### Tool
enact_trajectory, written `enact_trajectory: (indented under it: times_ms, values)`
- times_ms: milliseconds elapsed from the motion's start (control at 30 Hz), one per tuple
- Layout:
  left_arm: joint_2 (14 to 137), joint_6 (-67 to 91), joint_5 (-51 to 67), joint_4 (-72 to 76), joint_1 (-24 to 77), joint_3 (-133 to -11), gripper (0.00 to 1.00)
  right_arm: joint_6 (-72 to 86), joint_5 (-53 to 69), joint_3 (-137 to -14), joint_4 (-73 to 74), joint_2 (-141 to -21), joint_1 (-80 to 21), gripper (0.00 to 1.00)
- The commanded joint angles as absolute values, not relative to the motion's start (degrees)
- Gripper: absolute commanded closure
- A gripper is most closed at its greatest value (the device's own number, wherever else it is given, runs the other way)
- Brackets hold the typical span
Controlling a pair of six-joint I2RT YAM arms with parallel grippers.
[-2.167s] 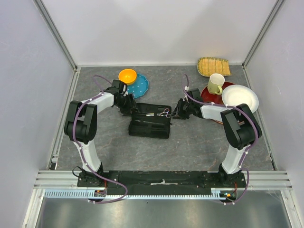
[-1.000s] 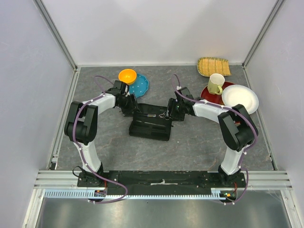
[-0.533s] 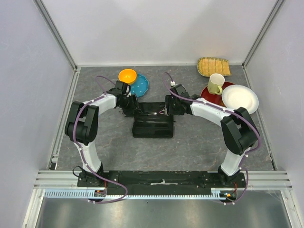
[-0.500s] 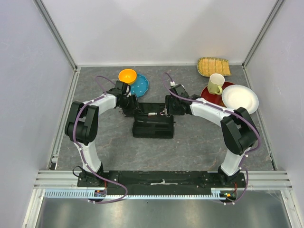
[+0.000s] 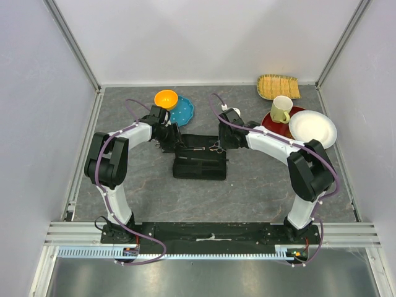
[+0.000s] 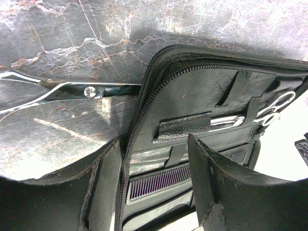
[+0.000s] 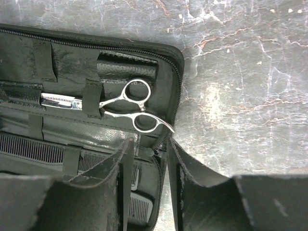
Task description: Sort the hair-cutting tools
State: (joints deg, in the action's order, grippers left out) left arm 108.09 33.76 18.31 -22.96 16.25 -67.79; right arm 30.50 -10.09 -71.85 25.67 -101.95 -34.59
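Polished steel shows furthest left: one pair of scissors [image 6: 86, 91] lies flat on the marbled surface [image 6: 57, 139], and its blades meet, or slip just under, the left rim of the open black case [image 6: 192, 91]. The left gripper [image 6: 154, 142] is held open, its fingers spread wide to either side of that rim with nothing clamped. Inside the case a second pair of scissors [image 7: 111, 103] is tucked under elastic straps, rings towards the right end. Below it a black comb [image 7: 24, 144] is strapped in, and what seems a second comb [image 7: 139, 207] lies lower, largely hidden. The right gripper [image 7: 149, 143] is set at the case's right rim with only a narrow gap, the zipped edge lying within it. Whether that edge is pinched cannot be told.

The scissors are judged stiff, light and slick. The loose pair sits flush on the surface, so it is probably best taken across the shank near the pivot screw or at the raised rings. The combs are judged light and slightly springy, best drawn out lengthwise from their straps.

Two scissors are counted, along with one comb for certain, probably a second, and one case.
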Motion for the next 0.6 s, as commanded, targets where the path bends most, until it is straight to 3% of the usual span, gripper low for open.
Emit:
enact_trajectory:
  times_ms: [0, 133, 567]
  values:
    - [107.14, 35.33, 18.9, -23.38, 16.87, -65.83, 0.37, 31.81, -8.26, -74.53, 23.9, -104.5, -34.98, 0.62]
    - [107.14, 35.42, 19.07, -23.29, 16.87, -65.3, 0.37, 32.69, -7.47, -75.23, 24.78, -106.78, -34.89, 0.68]
    - [107.93, 35.59, 19.42, -23.03, 16.96, -64.95, 0.37, 37.87, -10.54, -74.44, 24.17, -110.48, -34.89, 0.72]
